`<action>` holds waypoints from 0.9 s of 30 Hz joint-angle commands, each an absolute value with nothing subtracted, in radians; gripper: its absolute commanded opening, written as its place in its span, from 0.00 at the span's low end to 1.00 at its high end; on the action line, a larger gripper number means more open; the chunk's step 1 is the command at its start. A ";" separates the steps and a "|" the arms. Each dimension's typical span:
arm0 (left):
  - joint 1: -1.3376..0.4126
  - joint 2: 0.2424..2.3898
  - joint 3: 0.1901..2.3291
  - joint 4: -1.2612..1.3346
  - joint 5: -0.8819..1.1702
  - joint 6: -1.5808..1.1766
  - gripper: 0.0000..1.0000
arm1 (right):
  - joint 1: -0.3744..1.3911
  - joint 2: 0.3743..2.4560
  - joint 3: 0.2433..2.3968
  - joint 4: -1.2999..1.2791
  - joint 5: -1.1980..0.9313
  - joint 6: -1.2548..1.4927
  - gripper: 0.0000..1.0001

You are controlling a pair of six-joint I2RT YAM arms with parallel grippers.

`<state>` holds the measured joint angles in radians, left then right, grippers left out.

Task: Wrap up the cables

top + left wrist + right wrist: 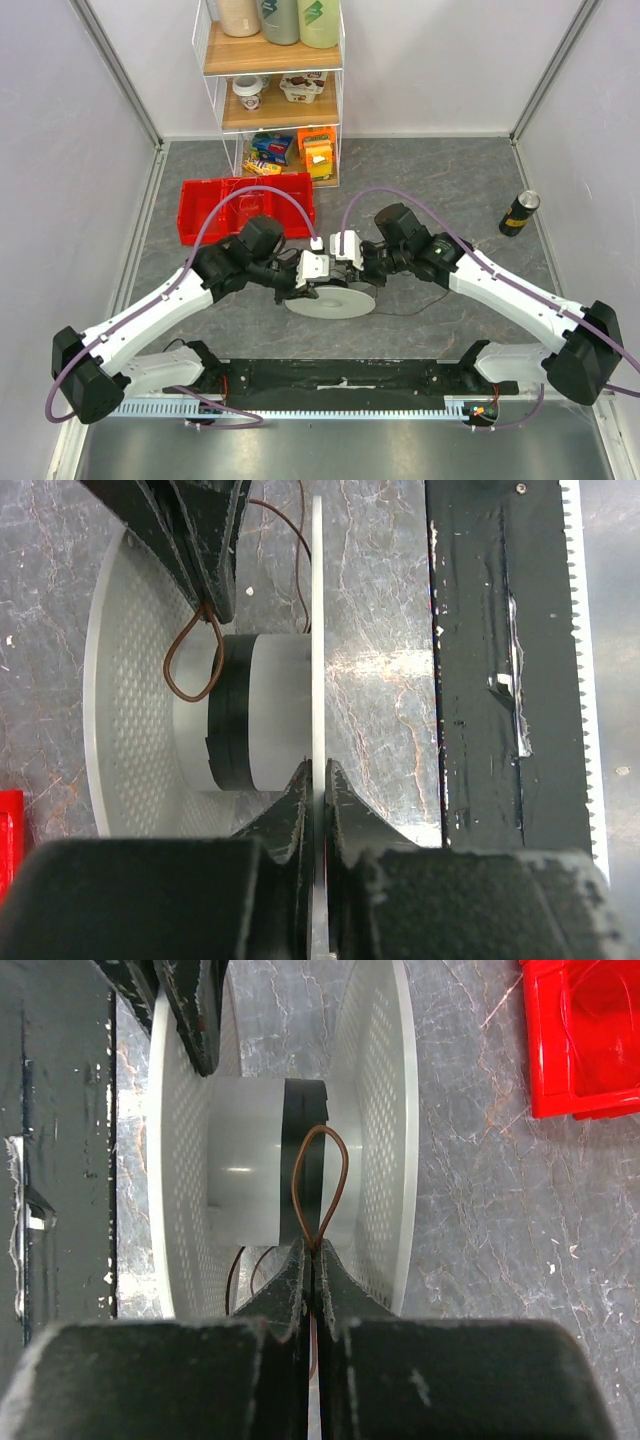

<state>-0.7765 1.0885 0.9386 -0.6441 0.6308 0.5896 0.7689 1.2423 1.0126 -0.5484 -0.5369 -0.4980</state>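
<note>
A grey, stone-patterned worktop (440,180) is closed in by pale walls (60,150) on the left, right and far sides. A shelf rack (270,65) stands at the far wall.

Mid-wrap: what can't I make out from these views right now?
Right wrist: the wire past the pinch, hidden by the right gripper.
Top view: wire too thin to trace at the grippers.
Left wrist: spool's near rim, hidden by the left gripper.
</note>
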 commanded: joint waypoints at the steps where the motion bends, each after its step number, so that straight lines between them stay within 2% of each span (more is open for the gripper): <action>1: -0.779 1.063 0.936 -0.548 0.658 0.551 0.12 | 0.784 1.249 0.996 -0.468 -0.474 -0.499 0.00; 2: -0.779 1.058 0.933 -0.548 0.655 0.549 0.19 | 0.785 1.252 0.994 -0.463 -0.469 -0.499 0.00; 4: -0.778 1.042 0.927 -0.546 0.655 0.545 0.43 | 0.787 1.255 0.985 -0.453 -0.456 -0.500 0.00; 7: -0.775 1.006 0.923 -0.551 0.644 0.543 0.62 | 0.788 1.261 0.977 -0.436 -0.443 -0.497 0.00; 14: -0.645 0.923 0.982 -0.542 0.661 0.486 0.64 | 0.793 1.282 0.979 -0.417 -0.446 -0.489 0.00; 19: -0.511 0.986 0.953 -0.491 0.687 0.453 0.63 | 0.814 1.287 0.983 -0.414 -0.459 -0.489 0.00; 23: -0.518 1.029 0.924 -0.480 0.793 0.430 0.61 | 0.830 1.282 0.985 -0.422 -0.449 -0.499 0.00; 27: -0.540 1.057 0.887 -0.411 0.791 0.373 0.61 | 0.839 1.285 0.994 -0.437 -0.440 -0.508 0.00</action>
